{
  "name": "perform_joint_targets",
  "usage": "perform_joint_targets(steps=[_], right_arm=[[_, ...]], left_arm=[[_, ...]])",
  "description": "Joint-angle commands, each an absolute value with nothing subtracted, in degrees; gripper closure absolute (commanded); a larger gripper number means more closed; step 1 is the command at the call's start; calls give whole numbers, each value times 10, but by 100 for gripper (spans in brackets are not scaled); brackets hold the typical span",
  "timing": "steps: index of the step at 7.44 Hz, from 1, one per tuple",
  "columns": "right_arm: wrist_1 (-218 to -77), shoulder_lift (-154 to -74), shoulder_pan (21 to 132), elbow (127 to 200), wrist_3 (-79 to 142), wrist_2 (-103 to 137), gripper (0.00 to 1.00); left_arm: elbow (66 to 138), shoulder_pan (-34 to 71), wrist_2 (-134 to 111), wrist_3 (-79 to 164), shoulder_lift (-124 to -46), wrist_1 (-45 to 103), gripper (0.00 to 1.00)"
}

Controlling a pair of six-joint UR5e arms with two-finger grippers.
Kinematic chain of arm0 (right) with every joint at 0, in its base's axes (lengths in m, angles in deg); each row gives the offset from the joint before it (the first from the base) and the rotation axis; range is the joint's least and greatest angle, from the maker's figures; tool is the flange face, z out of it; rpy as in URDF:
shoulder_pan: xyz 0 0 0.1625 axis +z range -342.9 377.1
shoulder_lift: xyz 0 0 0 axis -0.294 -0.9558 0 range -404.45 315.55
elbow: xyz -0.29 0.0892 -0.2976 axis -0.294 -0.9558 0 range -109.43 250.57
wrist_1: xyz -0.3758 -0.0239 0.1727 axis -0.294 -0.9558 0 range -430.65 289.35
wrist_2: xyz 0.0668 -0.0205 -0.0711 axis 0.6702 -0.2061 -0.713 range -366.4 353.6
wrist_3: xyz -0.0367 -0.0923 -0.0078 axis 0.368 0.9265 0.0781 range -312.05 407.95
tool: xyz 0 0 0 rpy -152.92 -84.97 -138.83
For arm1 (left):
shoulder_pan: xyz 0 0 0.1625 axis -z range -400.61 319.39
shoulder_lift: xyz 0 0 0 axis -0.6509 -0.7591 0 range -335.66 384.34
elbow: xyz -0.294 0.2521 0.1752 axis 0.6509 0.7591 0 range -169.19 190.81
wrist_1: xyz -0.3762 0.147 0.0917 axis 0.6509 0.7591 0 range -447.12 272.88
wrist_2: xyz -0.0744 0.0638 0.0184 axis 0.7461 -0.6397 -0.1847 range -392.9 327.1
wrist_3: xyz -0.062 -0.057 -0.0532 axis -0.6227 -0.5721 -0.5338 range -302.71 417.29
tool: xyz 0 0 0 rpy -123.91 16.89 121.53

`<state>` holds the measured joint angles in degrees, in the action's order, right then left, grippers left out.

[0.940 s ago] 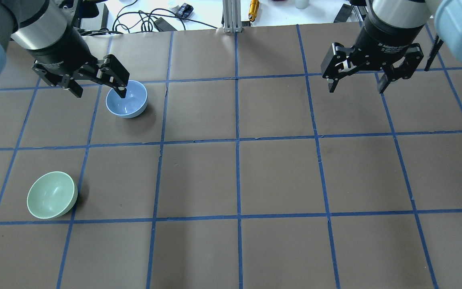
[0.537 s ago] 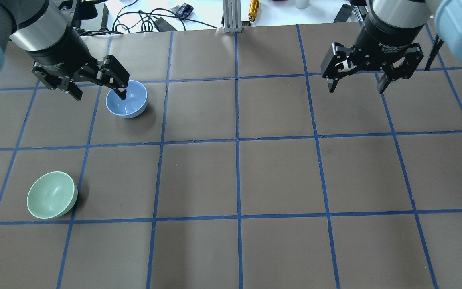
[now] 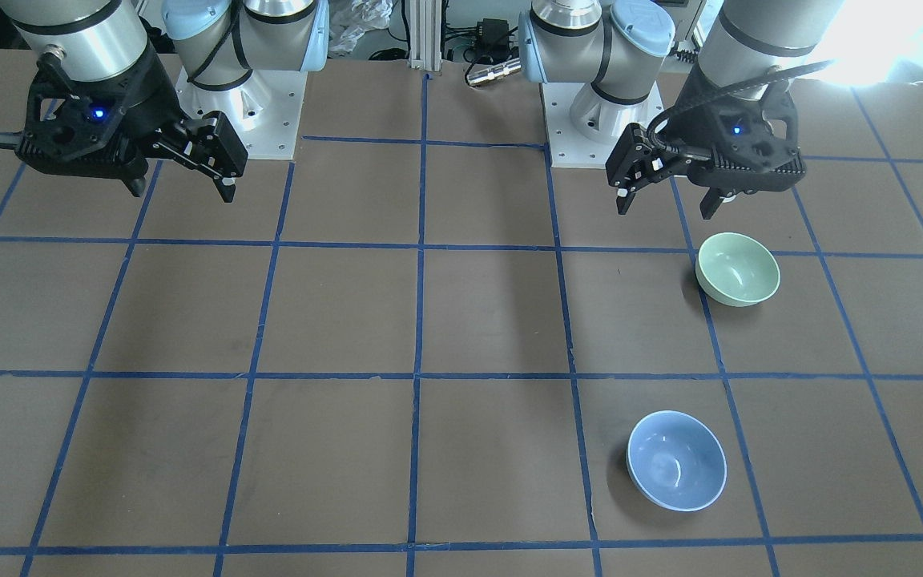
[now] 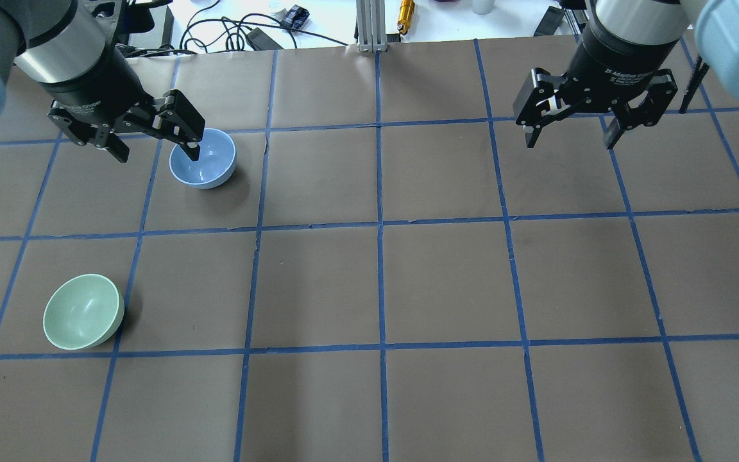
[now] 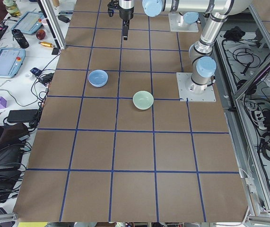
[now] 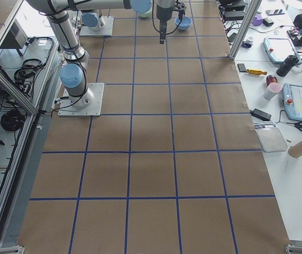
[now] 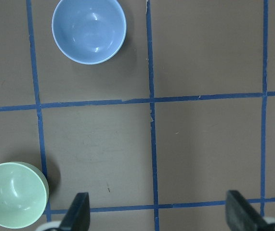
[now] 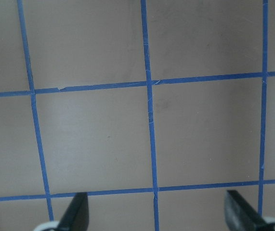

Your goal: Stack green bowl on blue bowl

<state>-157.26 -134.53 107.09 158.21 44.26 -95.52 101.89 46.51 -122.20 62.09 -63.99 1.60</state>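
Green bowl [image 4: 83, 312] and blue bowl [image 4: 203, 158] sit mouth-up, well apart, with bare brown mat [image 4: 318, 289] around each. Left gripper [image 4: 156, 154] hangs high over that side, jaws spread. Right gripper [image 4: 569, 142] hangs well apart.

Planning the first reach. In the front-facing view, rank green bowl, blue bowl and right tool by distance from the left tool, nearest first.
From the left tool, in the front-facing view:
1. green bowl: just below it and slightly to the view's right.
2. blue bowl: well lower in the view, towards the operators, on the same side.
3. right tool: far over on the view's left, open and empty.
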Motion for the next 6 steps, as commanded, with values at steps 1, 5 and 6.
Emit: perform_joint_targets(steps=[1, 5, 6], right_arm=[[-1572, -1345, 1071, 1582, 443, -955, 0], [-1572, -1345, 1071, 1583, 443, -955, 0], [-1572, -1345, 1071, 1582, 443, -955, 0]], left_arm=[[1025, 461, -1227, 627, -641, 19, 0], [1096, 312, -1222, 757, -649, 10, 0], [1113, 267, -1223, 797, -653, 2, 0]])
